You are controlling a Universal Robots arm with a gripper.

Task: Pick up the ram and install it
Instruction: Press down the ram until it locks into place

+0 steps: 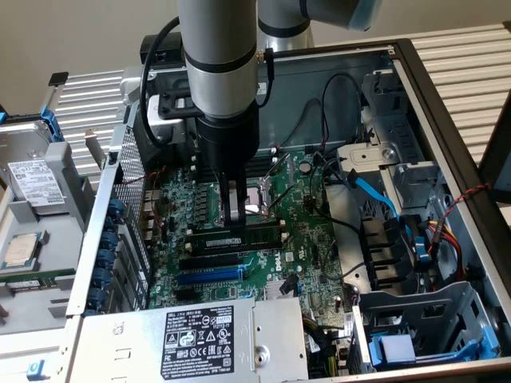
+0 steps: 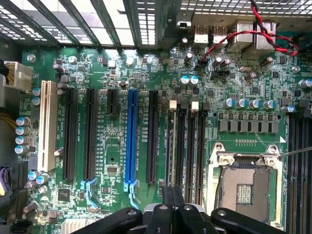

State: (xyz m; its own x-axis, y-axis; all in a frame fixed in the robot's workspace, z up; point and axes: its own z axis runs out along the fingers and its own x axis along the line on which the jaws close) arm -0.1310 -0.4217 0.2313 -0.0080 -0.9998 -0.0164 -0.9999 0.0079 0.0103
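Note:
The ram (image 1: pixel 239 238), a long thin stick with a white label near one end, stands on edge in the row of black memory slots (image 2: pixel 190 151) on the motherboard. My gripper (image 1: pixel 235 222) reaches straight down into the open computer case. Its fingertips are at the stick's top edge, near the middle of its length; touching or just above, I cannot tell. In the wrist view the gripper (image 2: pixel 172 193) has its two black fingers pressed together with nothing between them, above the slot nearest the blue expansion slot (image 2: pixel 130 141).
The open CPU socket (image 1: pixel 259 203) lies right behind the memory slots. A power supply (image 1: pixel 200 335) closes off the front of the case. Cables and a blue SATA lead (image 1: pixel 375 195) hang at the exterior view's right. A hard drive (image 1: pixel 32 183) lies outside the case.

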